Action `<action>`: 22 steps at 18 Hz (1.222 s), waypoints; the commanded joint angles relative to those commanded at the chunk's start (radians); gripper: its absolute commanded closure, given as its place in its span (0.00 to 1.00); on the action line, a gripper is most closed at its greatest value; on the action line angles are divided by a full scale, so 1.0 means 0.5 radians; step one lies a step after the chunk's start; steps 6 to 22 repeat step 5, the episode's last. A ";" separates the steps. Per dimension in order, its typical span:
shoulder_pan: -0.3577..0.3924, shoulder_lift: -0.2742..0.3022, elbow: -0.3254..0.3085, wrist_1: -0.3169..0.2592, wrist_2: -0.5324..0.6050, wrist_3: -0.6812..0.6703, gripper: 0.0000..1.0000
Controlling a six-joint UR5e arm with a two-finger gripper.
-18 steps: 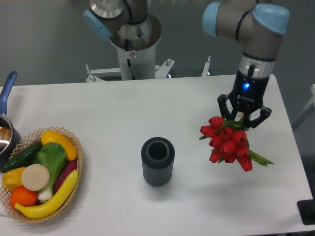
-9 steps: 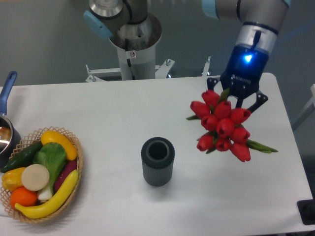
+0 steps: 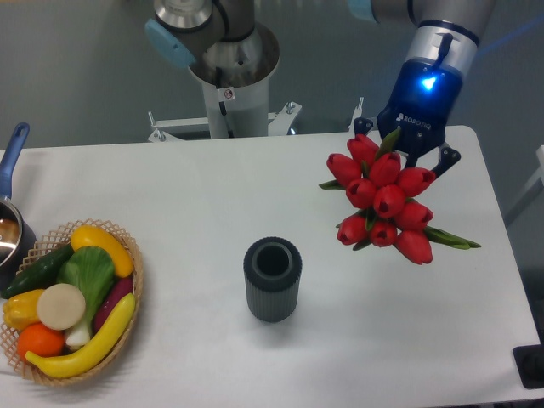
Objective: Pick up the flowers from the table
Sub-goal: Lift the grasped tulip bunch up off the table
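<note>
The flowers (image 3: 382,204), a bunch of red tulips with green stems and leaves, hang in the air above the right side of the white table (image 3: 204,195). The blooms face the camera and hide most of the stems. My gripper (image 3: 406,146) is shut on the stems just behind the blooms, with its blue light on. The bunch is lifted clear of the tabletop.
A dark ribbed cylindrical vase (image 3: 273,278) stands upright at the table's middle. A wicker basket of vegetables (image 3: 72,302) sits at the front left. A pot with a blue handle (image 3: 13,170) is at the left edge. The arm's base column (image 3: 229,76) stands behind the table.
My gripper has risen with the flowers and moved slightly back and left. The bunch now appears larger and higher above the table.
</note>
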 joint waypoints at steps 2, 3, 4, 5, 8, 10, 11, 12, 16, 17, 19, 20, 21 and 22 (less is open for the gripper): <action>0.006 0.000 -0.003 0.000 0.000 0.000 0.66; 0.009 0.000 0.003 0.000 0.000 -0.003 0.66; 0.009 0.000 0.006 0.000 -0.003 -0.006 0.66; 0.009 0.000 0.000 0.000 -0.006 -0.006 0.66; 0.009 0.000 0.000 0.000 -0.006 -0.006 0.66; 0.009 0.000 0.000 0.000 -0.006 -0.006 0.66; 0.009 0.000 0.000 0.000 -0.006 -0.006 0.66; 0.009 0.000 0.000 0.000 -0.006 -0.006 0.66; 0.009 0.000 0.000 0.000 -0.006 -0.006 0.66; 0.009 0.000 0.000 0.000 -0.006 -0.006 0.66; 0.009 0.000 0.000 0.000 -0.006 -0.006 0.66; 0.009 0.000 0.000 0.000 -0.006 -0.006 0.66; 0.009 0.000 0.000 0.000 -0.006 -0.006 0.66; 0.009 0.000 0.000 0.000 -0.006 -0.006 0.66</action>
